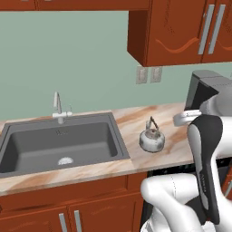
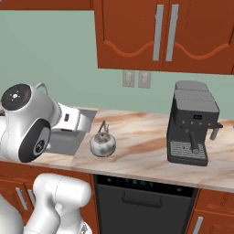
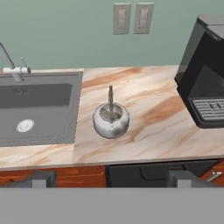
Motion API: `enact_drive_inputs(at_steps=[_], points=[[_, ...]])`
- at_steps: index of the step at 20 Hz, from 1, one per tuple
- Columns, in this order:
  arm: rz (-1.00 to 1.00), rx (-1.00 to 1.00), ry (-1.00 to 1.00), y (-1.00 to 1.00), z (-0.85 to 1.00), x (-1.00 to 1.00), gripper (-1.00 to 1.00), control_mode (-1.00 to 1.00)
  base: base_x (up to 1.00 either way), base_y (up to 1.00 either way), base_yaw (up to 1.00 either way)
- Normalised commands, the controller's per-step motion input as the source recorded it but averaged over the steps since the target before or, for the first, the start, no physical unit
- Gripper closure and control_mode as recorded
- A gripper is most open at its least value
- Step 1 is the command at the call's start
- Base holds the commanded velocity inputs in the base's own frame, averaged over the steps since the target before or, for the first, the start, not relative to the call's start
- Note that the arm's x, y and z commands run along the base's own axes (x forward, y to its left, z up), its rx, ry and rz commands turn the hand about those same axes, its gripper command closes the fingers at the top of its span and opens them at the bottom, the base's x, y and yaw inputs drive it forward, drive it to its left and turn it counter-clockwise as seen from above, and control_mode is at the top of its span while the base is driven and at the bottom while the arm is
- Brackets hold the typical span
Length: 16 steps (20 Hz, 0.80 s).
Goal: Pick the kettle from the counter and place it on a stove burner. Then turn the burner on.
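Note:
The kettle is small, round and shiny silver with a thin dark arched handle. It stands upright on the beige veined counter, just right of the sink. My gripper hangs above the counter's front edge, short of the kettle and roughly in line with it. Its fingertips stand far apart, open, with nothing between them. The stove burner is out of view.
A dark grey sink with a faucet lies left of the kettle. A black coffee machine stands to its right. A black appliance front sits under the counter. Wall cabinets hang overhead.

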Motion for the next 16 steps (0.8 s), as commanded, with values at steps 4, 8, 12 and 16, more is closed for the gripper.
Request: enact_drive_inputs(at_steps=[4, 8, 12, 16], points=[[0.03, 0.0, 0.1, 0.0, -0.14, 0.1, -1.0, -1.0, 0.0, 0.0, 0.0], [0.03, 0.0, 0.01, 0.09, -0.34, 0.0, -1.0, -1.0, 0.0, 0.0, 0.0], [0.02, 0.0, 0.0, 0.18, -0.43, 0.0, -1.0, -1.0, 0.0, 0.0, 0.0], [0.01, 0.0, -0.01, 0.12, -0.36, 0.06, -1.0, -1.0, 0.0, 0.0, 0.0]])
